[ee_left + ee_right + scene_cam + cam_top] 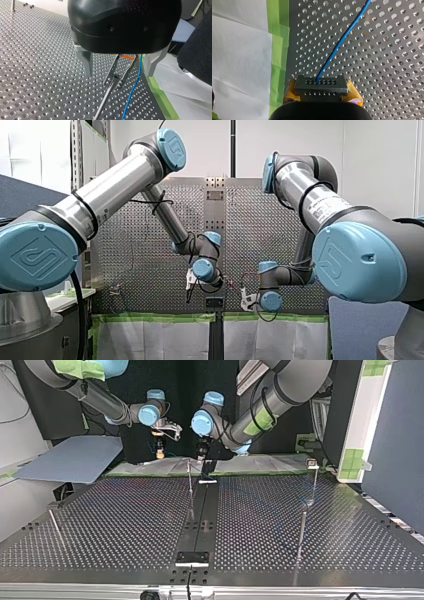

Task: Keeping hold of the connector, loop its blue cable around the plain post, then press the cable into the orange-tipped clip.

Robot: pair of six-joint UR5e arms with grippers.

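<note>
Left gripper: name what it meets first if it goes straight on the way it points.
Likely the orange-tipped clip, standing between the open fingers of my left gripper, with the blue cable just beside it. Depth is unclear.

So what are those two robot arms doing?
They are routing a cable. My right gripper is shut on the connector, and its blue cable stretches away over the table. My left gripper is open, holding nothing, and hangs over the orange-tipped clip. The cable runs between its fingers, just beside the clip, and does not look pressed in yet.
</note>
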